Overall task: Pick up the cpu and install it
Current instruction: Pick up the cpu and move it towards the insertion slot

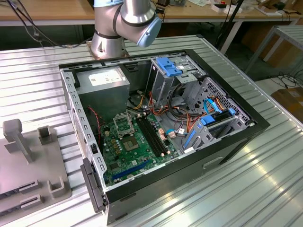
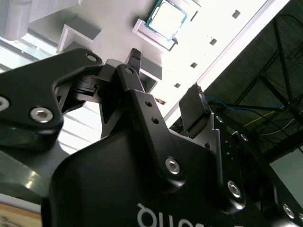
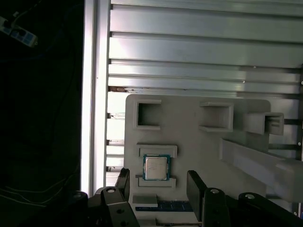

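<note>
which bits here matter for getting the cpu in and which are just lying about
For the job: cpu, sitting in a grey tray slot; gripper, open, facing it; socket on the green board.

Lying about: power supply; drive cage; cables; the tray's empty holders.

The exterior view looks down at a slant, from nearby, onto the open computer case (image 1: 165, 182) just beside the grey tray (image 1: 9, 179). Both wrist views peer past the claw (image 3: 158, 182) at that tray and its cpu (image 3: 156, 168), the first wrist view squarely and the second wrist view obliquely.
</note>
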